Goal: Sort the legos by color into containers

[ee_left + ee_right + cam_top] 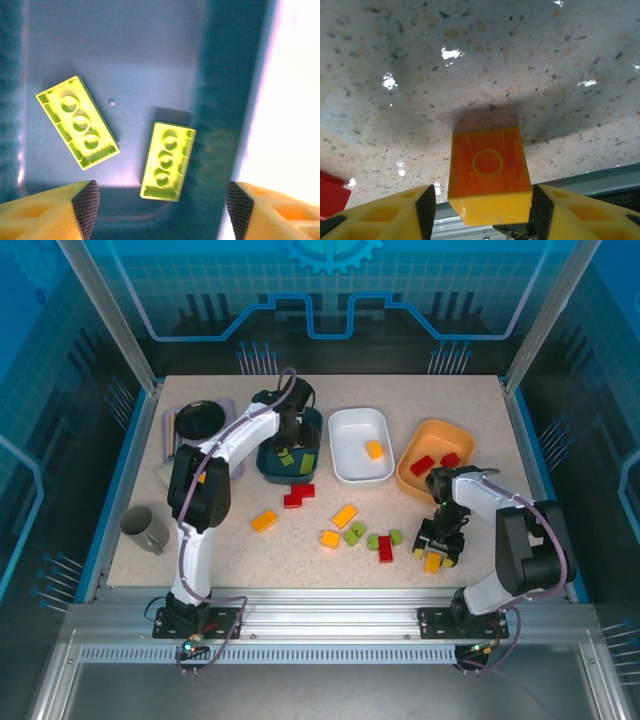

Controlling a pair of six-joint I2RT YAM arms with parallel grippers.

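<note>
Legos are getting split by colour. Nearest, the right gripper [482, 202] is bracketing an orange-yellow brick [489, 172], with pads close on both sides; I cannot tell whether they are pressing it. Beyond it, loose bricks [355, 532] are lying across the table [250, 560]. Farther back, the left gripper [161, 202] is hovering, fingers apart and empty, over the dark teal tray [100, 45], where two lime green bricks [77, 122] are lying. The white tray [345, 465] is holding one orange-yellow piece [374, 449], likely the nearest brick's destination. The orange tray [440, 435] is taking reds [422, 466].
</note>
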